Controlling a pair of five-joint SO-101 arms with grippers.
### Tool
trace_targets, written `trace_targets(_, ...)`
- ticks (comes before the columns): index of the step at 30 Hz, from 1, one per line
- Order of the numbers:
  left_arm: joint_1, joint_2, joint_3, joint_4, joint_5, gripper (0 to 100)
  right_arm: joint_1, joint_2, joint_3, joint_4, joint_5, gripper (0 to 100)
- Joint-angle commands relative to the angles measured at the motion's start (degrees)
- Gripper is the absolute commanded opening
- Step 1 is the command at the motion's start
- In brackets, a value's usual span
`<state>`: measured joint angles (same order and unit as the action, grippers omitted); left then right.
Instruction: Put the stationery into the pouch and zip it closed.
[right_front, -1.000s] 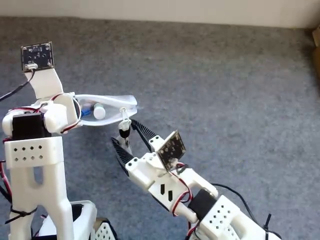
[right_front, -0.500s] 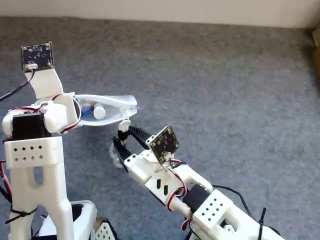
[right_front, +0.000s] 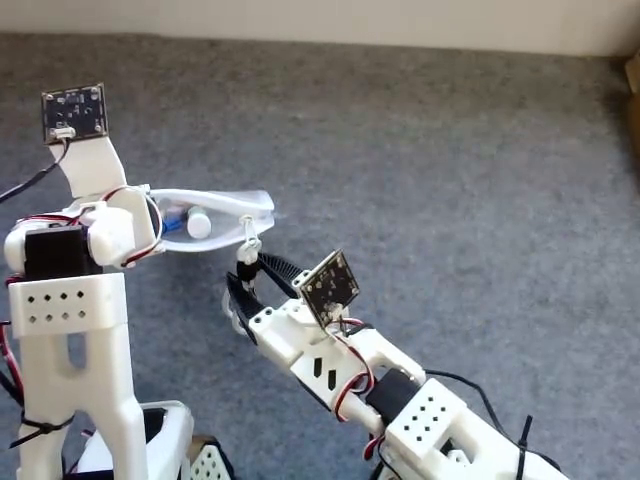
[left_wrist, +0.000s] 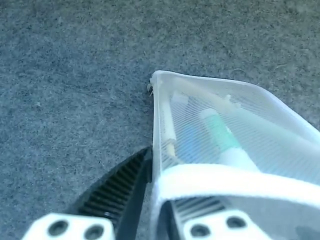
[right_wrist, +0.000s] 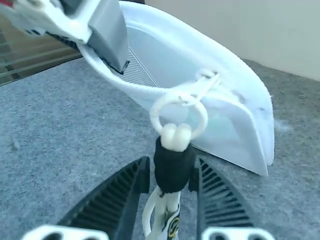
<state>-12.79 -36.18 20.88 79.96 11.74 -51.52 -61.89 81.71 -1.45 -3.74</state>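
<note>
Two arms: side by side over a grey carpeted surface (right_front: 450, 150).
Left tool (left_wrist: 155, 192): clamped on one end of the pouch (left_wrist: 225, 125), one finger on each side of the mesh wall.
Pouch: translucent white, held between the two arms, appears raised off the surface.
Stationery (left_wrist: 220, 137): inside the pouch; pens and a teal-capped piece visible through the mesh.
Right tool (right_wrist: 172, 187): closing on the black zipper pull (right_wrist: 173, 162), which hangs by a white ring from the pouch's other end.
</note>
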Motion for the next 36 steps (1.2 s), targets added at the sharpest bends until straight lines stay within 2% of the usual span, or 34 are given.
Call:
trace_targets(1,-0.66,-0.40,0.04,-1.14,0.09,1,0.84,-0.92,-2.68,-1.10,-0.35,12.0)
trace_targets(6,-0.66,-0.48,0.48,-1.23,0.00,1,0.84,-8.48,-2.15,-1.01,-0.18,12.0)
trace_targets(9,-0.66,-0.48,0.57,-1.58,0.00,1,0.48,-11.30,-1.98,-1.01,3.34,11.7)
trace_targets(23,-0.66,-0.48,0.57,-1.49,0.00,1,0.40,-11.30,-2.15,3.74,4.22,11.5)
trace_targets(29,-0.66,-0.48,0.57,-1.49,0.00,1,0.57,-11.38,-2.15,3.74,4.48,0.3)
trace_targets(36,-0.66,-0.48,0.57,-1.49,0.00,1,0.75,-11.74,-2.07,3.82,4.57,0.5)
